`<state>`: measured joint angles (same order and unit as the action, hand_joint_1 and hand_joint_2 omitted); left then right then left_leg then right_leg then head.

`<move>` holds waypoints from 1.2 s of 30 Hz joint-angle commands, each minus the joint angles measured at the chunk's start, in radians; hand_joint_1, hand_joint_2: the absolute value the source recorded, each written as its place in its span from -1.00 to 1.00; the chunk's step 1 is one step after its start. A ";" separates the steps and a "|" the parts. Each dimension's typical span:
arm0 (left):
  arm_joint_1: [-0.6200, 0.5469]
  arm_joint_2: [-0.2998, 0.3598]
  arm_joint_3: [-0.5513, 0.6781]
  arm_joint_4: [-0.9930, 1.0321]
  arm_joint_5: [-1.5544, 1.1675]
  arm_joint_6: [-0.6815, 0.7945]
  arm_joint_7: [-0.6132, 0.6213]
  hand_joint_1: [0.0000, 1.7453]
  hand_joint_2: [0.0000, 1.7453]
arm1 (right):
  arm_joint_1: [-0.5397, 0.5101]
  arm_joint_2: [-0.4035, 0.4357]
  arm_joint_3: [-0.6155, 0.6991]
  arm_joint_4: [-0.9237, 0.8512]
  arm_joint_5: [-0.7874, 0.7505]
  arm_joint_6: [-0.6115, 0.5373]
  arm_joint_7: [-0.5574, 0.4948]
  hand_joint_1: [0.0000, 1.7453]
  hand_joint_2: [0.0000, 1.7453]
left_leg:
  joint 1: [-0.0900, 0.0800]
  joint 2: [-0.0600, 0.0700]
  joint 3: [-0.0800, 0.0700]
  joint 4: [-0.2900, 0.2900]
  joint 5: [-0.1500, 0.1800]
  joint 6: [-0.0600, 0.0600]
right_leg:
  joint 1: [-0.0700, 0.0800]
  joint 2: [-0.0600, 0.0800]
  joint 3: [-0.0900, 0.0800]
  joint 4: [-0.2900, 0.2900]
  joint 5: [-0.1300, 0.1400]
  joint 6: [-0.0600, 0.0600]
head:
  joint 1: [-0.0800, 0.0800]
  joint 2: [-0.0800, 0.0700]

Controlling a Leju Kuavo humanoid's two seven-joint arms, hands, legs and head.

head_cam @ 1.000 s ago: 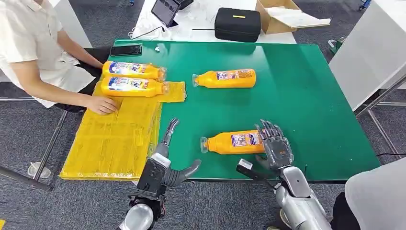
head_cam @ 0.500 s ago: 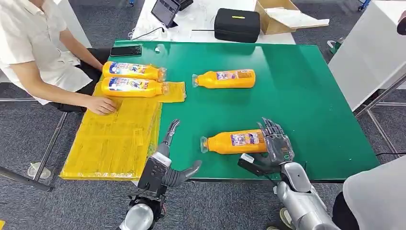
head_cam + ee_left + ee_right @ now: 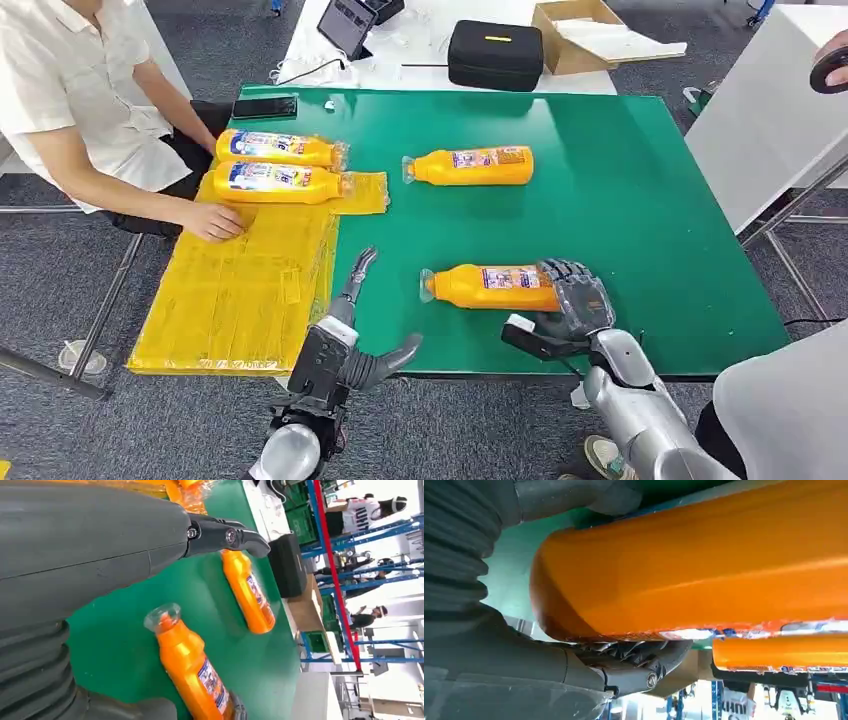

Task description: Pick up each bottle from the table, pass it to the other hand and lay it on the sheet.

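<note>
An orange bottle lies on its side near the front of the green table, neck pointing left. My right hand grips its base end, fingers curled over it; the right wrist view shows the bottle between thumb and fingers. My left hand hovers at the table's front edge, fingers spread, holding nothing, a short way left of the bottle's neck. A second orange bottle lies farther back. Two more bottles lie on the far end of the yellow sheet.
A person sits at the left with a hand resting on the sheet. A phone lies at the table's far left corner. Behind it stand a black case and a cardboard box. Someone's grey clothing is at the lower right.
My right hand's fingers have curled down around the near bottle's base, and the bottle has shifted slightly away from the front edge. The left hand has stayed put.
</note>
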<state>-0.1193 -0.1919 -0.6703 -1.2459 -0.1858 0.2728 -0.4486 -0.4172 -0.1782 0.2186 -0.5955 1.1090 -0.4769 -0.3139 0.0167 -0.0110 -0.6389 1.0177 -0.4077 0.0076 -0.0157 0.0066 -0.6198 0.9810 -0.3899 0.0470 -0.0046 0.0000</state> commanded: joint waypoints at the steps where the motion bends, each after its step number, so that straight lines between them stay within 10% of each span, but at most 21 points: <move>1: -0.045 0.018 -0.034 0.053 0.008 -0.002 -0.002 -1.00 1.00 | 0.022 -0.005 0.001 0.147 -0.037 0.052 -0.018 1.00 1.00 | 0.001 -0.004 0.005 -0.002 0.000 0.000 | 0.001 -0.005 0.006 -0.002 -0.002 -0.002 | 0.000 0.000; 17: -0.005 -0.020 0.055 0.055 0.352 0.018 -0.033 -1.00 1.00 | 0.140 0.103 -0.149 -0.085 -0.431 0.104 -0.283 1.00 1.00 | 0.001 0.000 0.007 -0.002 -0.001 0.000 | 0.002 -0.002 0.008 -0.002 -0.001 -0.002 | 0.000 0.000; 36: 0.036 0.026 0.035 0.047 0.519 -0.044 -0.039 -1.00 1.00 | 0.241 0.174 -0.092 -0.386 -0.642 0.187 -0.325 1.00 1.00 | 0.001 0.004 0.002 -0.001 -0.003 -0.001 | 0.001 0.002 0.002 0.000 -0.002 -0.002 | 0.000 0.000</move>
<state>-0.0719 -0.2022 -0.6382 -1.2276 0.2853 0.2774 -0.4902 -0.2073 -0.0729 0.1015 -0.8620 0.5071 -0.3262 -0.6161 0.0176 -0.0109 -0.6414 1.0176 -0.4089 0.0067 -0.0145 0.0067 -0.6205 0.9814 -0.3904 0.0470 -0.0042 0.0000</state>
